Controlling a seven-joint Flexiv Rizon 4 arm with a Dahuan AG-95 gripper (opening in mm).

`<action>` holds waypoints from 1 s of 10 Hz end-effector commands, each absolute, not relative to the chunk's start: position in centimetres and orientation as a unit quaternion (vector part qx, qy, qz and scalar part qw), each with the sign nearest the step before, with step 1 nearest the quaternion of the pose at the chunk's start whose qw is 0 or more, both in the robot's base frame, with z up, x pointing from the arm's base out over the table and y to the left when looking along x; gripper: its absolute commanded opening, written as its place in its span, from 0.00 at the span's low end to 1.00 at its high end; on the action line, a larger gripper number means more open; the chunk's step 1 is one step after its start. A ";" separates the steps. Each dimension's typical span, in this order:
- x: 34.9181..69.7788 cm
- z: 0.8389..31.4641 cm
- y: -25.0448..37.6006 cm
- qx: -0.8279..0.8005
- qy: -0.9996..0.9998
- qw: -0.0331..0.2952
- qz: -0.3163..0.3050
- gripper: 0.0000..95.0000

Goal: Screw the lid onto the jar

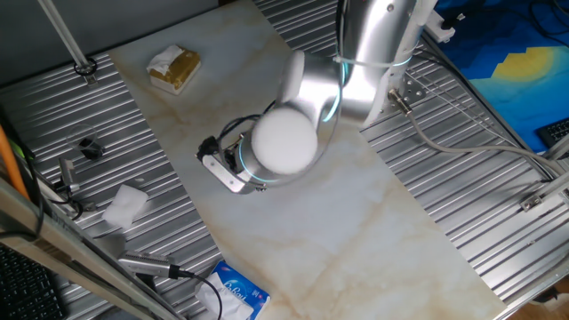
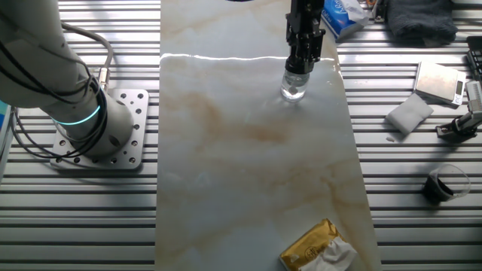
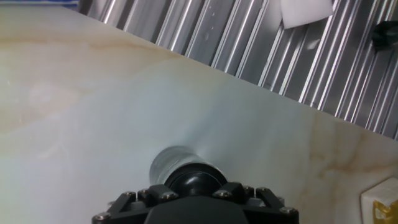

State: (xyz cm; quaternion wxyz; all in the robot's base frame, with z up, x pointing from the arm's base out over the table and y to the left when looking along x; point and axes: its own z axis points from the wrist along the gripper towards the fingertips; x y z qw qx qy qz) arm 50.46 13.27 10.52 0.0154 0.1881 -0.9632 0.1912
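The jar (image 2: 294, 87) is small, with a pale translucent body, and stands upright on the marble slab near its far edge. My gripper (image 2: 303, 54) points down at a tilt onto the jar's top. In the hand view the jar (image 3: 169, 163) shows as a pale grey cylinder just beyond the black round lid (image 3: 196, 178). The lid sits between the jaws of my gripper (image 3: 196, 191), on the jar's mouth. The jaws are closed against the lid's sides. In one fixed view the arm's wrist (image 1: 284, 140) hides the jar and the lid.
A yellow-wrapped block with tissue (image 2: 320, 247) lies at the slab's near end. A white wad (image 2: 409, 113), a black angular piece (image 2: 456, 129) and a clear cup with something dark in it lie on the ribbed metal to the right. A blue packet (image 2: 343, 16) lies behind the gripper.
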 end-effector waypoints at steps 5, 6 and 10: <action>50.3 10.8 12.8 0.181 -0.973 0.007 0.145 0.00; 50.3 10.8 12.8 0.179 -0.974 0.005 0.140 0.00; 50.3 10.9 12.6 0.172 -0.979 -0.002 0.109 0.00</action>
